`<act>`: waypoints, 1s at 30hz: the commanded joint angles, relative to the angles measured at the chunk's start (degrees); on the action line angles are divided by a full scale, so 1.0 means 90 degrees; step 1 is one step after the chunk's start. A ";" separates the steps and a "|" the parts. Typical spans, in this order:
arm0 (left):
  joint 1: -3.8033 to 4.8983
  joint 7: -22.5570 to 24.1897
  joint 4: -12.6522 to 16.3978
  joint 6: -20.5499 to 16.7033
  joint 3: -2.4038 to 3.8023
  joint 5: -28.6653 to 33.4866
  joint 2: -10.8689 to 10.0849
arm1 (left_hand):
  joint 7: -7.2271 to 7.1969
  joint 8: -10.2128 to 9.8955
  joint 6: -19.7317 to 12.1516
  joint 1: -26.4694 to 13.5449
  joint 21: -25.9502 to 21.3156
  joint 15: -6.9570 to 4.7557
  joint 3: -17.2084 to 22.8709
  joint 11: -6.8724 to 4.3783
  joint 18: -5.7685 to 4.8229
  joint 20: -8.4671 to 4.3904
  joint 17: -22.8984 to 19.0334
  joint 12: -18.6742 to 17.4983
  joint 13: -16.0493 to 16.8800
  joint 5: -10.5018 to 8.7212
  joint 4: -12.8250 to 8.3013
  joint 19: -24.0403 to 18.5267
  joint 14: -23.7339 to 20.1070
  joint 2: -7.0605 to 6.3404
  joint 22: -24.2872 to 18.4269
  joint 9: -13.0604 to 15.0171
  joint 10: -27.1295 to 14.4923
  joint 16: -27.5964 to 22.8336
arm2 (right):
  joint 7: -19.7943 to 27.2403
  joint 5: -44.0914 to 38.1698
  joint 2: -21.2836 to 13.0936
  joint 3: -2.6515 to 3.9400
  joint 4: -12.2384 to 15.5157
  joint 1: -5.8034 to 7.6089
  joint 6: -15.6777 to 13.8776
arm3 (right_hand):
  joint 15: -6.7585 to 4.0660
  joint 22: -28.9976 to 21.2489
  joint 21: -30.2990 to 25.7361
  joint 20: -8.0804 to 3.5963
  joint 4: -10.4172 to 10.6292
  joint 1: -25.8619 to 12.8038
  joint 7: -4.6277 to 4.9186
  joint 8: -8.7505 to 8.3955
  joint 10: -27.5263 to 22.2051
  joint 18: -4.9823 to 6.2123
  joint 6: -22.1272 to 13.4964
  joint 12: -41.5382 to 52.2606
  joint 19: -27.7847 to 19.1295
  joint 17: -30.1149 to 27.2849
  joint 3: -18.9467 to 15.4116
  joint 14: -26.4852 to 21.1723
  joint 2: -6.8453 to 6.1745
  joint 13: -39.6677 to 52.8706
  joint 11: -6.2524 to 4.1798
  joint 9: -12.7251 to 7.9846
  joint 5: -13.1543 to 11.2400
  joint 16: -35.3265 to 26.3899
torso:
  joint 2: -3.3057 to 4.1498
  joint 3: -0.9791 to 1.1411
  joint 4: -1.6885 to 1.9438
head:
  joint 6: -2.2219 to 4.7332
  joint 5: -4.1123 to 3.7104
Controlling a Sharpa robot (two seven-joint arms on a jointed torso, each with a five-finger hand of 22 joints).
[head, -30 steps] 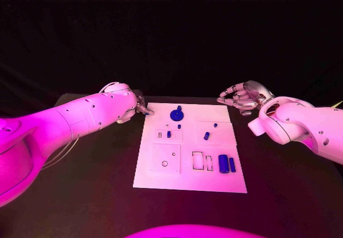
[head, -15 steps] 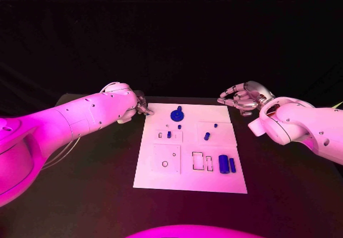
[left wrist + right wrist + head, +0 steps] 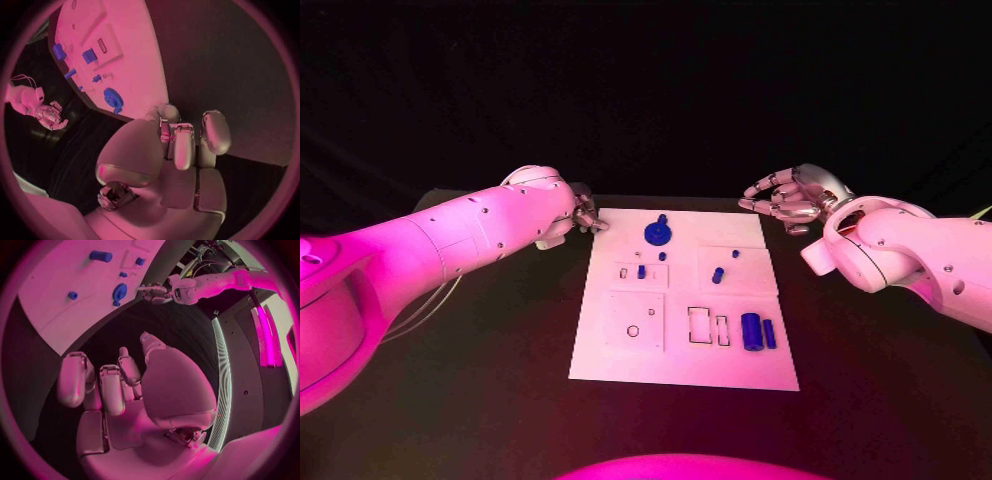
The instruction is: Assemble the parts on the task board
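The white task board [image 3: 678,355] lies in the middle of the table. On it are a blue gear-like disc [image 3: 656,233] at the far end, a few small blue pegs [image 3: 717,274] in the middle, and two blue cylinders [image 3: 751,330] near the right edge. My left hand [image 3: 583,218] hovers at the board's far left corner, fingers loosely bent, holding nothing; its own palm [image 3: 178,150] faces the disc [image 3: 113,98]. My right hand [image 3: 788,198] hangs off the far right corner, fingers apart and empty. From its wrist I see the board [image 3: 62,315] and the disc [image 3: 119,291].
The black table [image 3: 473,400] surrounds the board on every side. Empty rectangular slots [image 3: 700,322] and a square plate with a round hole [image 3: 633,320] are on the board's near half. My left forearm [image 3: 444,250] stretches along the board's left side.
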 commanded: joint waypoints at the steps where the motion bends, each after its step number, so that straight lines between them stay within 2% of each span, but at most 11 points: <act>1: -0.0034 0.0028 0.0018 -0.0015 -0.0011 0.0078 -0.0021 | 0.0071 -0.0334 -0.0369 0.0073 -0.0084 0.0085 0.1111 0.0036 0.0112 0.0008 0.0842 -0.0114 -0.0087 0.0069 -0.0094 -0.0087 0.0274 -0.0106 -0.0103 -0.0331 -0.0161 -0.0110 | 0.0009 -0.0011 0.0006 0.0001 -0.0003 -0.0005 0.0019 | -0.0052 0.0571 -0.0127 -0.0035 0.0059 -0.0220 -0.0019 0.0157 -0.0049 0.0144 -0.0059 -0.0034 -0.0040 0.0489 0.0072 0.0310 -0.0057 -0.0022 -0.0033 0.0068 0.0089 -0.0039 | 0.0000 -0.0003 0.0000 | 0.0008 0.0003; 2: -0.0034 0.0042 0.0026 -0.0027 -0.0006 0.0107 -0.0030 | 0.0073 -0.0311 -0.0368 -0.0001 -0.0093 0.0095 0.1610 0.0065 0.0117 0.0007 0.0838 -0.0120 -0.0095 0.0044 -0.0055 -0.0087 0.0272 -0.0244 -0.0108 -0.0328 -0.0170 -0.0112 | 0.0010 -0.0011 0.0006 0.0001 -0.0004 -0.0006 0.0020 | -0.0052 0.0571 -0.0127 -0.0035 0.0059 -0.0220 -0.0019 0.0157 -0.0049 0.0144 -0.0059 -0.0034 -0.0040 0.0489 0.0072 0.0310 -0.0057 -0.0022 -0.0033 0.0068 0.0089 -0.0039 | 0.0000 -0.0004 0.0000 | 0.0009 0.0003; 3: -0.0034 0.0052 0.0033 -0.0034 -0.0001 0.0136 -0.0038 | 0.0108 -0.0290 -0.0393 -0.0046 -0.0101 0.0128 0.2100 0.0006 0.0119 0.0008 0.0835 -0.0121 -0.0098 0.0070 -0.0108 -0.0088 0.0270 -0.0460 -0.0113 -0.0319 -0.0173 -0.0114 | 0.0010 -0.0011 0.0006 0.0001 -0.0004 -0.0006 0.0020 | -0.0052 0.0571 -0.0127 -0.0035 0.0059 -0.0220 -0.0019 0.0157 -0.0049 0.0144 -0.0059 -0.0034 -0.0040 0.0489 0.0072 0.0310 -0.0057 -0.0022 -0.0033 0.0068 0.0089 -0.0039 | 0.0001 -0.0004 -0.0001 | 0.0010 0.0003; 4: -0.0034 0.0066 0.0043 -0.0042 0.0005 0.0178 -0.0049 | 0.0139 -0.0233 -0.0386 -0.0206 -0.0105 0.0138 0.2848 0.0025 0.0120 0.0011 0.0837 -0.0122 -0.0105 0.0037 -0.0089 -0.0084 0.0271 -0.0690 -0.0111 -0.0294 -0.0163 -0.0113 | 0.0010 -0.0011 0.0007 0.0001 -0.0005 -0.0007 0.0021 | -0.0052 0.0571 -0.0127 -0.0035 0.0059 -0.0220 -0.0019 0.0157 -0.0049 0.0144 -0.0059 -0.0034 -0.0040 0.0489 0.0072 0.0310 -0.0057 -0.0022 -0.0033 0.0068 0.0089 -0.0039 | 0.0000 -0.0005 -0.0001 | 0.0011 0.0003; 5: -0.0034 0.0082 0.0054 -0.0049 0.0011 0.0220 -0.0060 | 0.0139 -0.0176 -0.0397 -0.0443 -0.0114 0.0118 0.3362 0.0082 0.0121 0.0025 0.0830 -0.0106 -0.0102 0.0064 -0.0120 -0.0088 0.0267 -0.0957 -0.0117 -0.0263 -0.0138 -0.0118 | 0.0011 -0.0011 0.0007 0.0001 -0.0006 -0.0008 0.0022 | -0.0052 0.0571 -0.0127 -0.0035 0.0059 -0.0220 -0.0019 0.0157 -0.0049 0.0144 -0.0059 -0.0034 -0.0040 0.0489 0.0072 0.0310 -0.0057 -0.0022 -0.0033 0.0068 0.0089 -0.0039 | 0.0000 -0.0005 -0.0002 | 0.0014 0.0004; 6: -0.0034 0.0101 0.0066 -0.0054 0.0015 0.0264 -0.0073 | 0.0104 -0.0127 -0.0405 -0.0561 -0.0122 0.0124 0.3760 0.0084 0.0121 0.0033 0.0824 -0.0104 -0.0114 0.0062 -0.0215 -0.0092 0.0264 -0.1050 -0.0123 -0.0237 -0.0130 -0.0121 | 0.0011 -0.0011 0.0007 0.0001 -0.0007 -0.0009 0.0022 | -0.0052 0.0571 -0.0127 -0.0035 0.0059 -0.0220 -0.0019 0.0157 -0.0049 0.0144 -0.0059 -0.0034 -0.0040 0.0489 0.0072 0.0310 -0.0057 -0.0022 -0.0033 0.0068 0.0089 -0.0039 | 0.0000 -0.0004 -0.0003 | 0.0014 0.0005; 8: -0.0035 0.0141 0.0094 -0.0067 0.0023 0.0382 -0.0103 | 0.0132 -0.0075 -0.0427 -0.0747 -0.0137 0.0125 0.4154 0.0068 0.0123 0.0039 0.0817 -0.0105 -0.0131 0.0073 -0.0339 -0.0104 0.0261 -0.1186 -0.0138 -0.0206 -0.0131 -0.0125 | 0.0012 -0.0011 0.0007 0.0001 -0.0010 -0.0011 0.0024 | -0.0052 0.0571 -0.0127 -0.0035 0.0059 -0.0220 -0.0019 0.0157 -0.0049 0.0144 -0.0059 -0.0034 -0.0040 0.0489 0.0072 0.0310 -0.0057 -0.0022 -0.0033 0.0068 0.0089 -0.0039 | 0.0000 -0.0004 -0.0004 | 0.0014 0.0005; 9: -0.0035 0.0162 0.0110 -0.0074 0.0027 0.0452 -0.0122 | 0.0146 -0.0019 -0.0433 -0.0979 -0.0141 0.0136 0.4474 0.0075 0.0125 0.0043 0.0815 -0.0095 -0.0134 0.0075 -0.0447 -0.0105 0.0259 -0.1273 -0.0138 -0.0175 -0.0117 -0.0126 | 0.0012 -0.0011 0.0007 0.0001 -0.0012 -0.0012 0.0025 | -0.0052 0.0571 -0.0127 -0.0035 0.0059 -0.0220 -0.0019 0.0157 -0.0049 0.0144 -0.0059 -0.0034 -0.0040 0.0489 0.0072 0.0310 -0.0057 -0.0022 -0.0033 0.0068 0.0089 -0.0039 | 0.0000 -0.0005 -0.0003 | 0.0015 0.0004; 14: -0.0034 0.0250 0.0201 -0.0076 0.0058 0.0822 -0.0235 | 0.0156 0.0016 -0.0479 -0.1192 -0.0170 0.0141 0.4834 0.0087 0.0133 0.0052 0.0794 -0.0142 -0.0231 0.0075 -0.0661 -0.0132 0.0248 -0.1308 -0.0170 -0.0153 -0.0193 -0.0137 | 0.0013 -0.0011 0.0004 0.0001 -0.0022 -0.0015 0.0026 | -0.0052 0.0571 -0.0127 -0.0035 0.0059 -0.0220 -0.0019 0.0157 -0.0049 0.0144 -0.0059 -0.0034 -0.0040 0.0489 0.0072 0.0310 -0.0057 -0.0022 -0.0033 0.0068 0.0089 -0.0039 | 0.0000 -0.0002 0.0002 | 0.0017 -0.0002; 19: -0.0031 0.0290 0.0279 -0.0032 0.0103 0.1200 -0.0369 | 0.0166 0.0029 -0.0497 -0.1296 -0.0200 0.0150 0.4979 0.0096 0.0142 0.0060 0.0770 -0.0162 -0.0272 0.0075 -0.0752 -0.0163 0.0234 -0.1313 -0.0209 -0.0145 -0.0231 -0.0151 | 0.0011 -0.0011 -0.0004 0.0001 -0.0025 -0.0017 0.0026 | -0.0054 0.0577 -0.0121 -0.0036 0.0056 -0.0219 -0.0021 0.0173 -0.0039 0.0142 -0.0063 -0.0026 -0.0032 0.0492 0.0080 0.0312 -0.0054 -0.0014 -0.0035 0.0066 0.0094 -0.0040 | 0.0001 0.0003 0.0013 | 0.0020 -0.0001; 30: -0.0027 0.0367 0.0334 -0.0036 0.0135 0.1505 -0.0524 | 0.0176 0.0057 -0.0506 -0.1473 -0.0209 0.0158 0.5270 0.0104 0.0146 0.0070 0.0747 -0.0141 -0.0249 0.0076 -0.0968 -0.0175 0.0219 -0.1300 -0.0213 -0.0130 -0.0234 -0.0163 | 0.0012 -0.0011 -0.0011 0.0001 -0.0025 -0.0018 0.0027 | -0.0054 0.0577 -0.0121 -0.0036 0.0056 -0.0219 -0.0021 0.0173 -0.0039 0.0142 -0.0063 -0.0026 -0.0032 0.0492 0.0080 0.0312 -0.0054 -0.0014 -0.0035 0.0066 0.0094 -0.0040 | 0.0006 -0.0002 -0.0006 | 0.0022 0.0033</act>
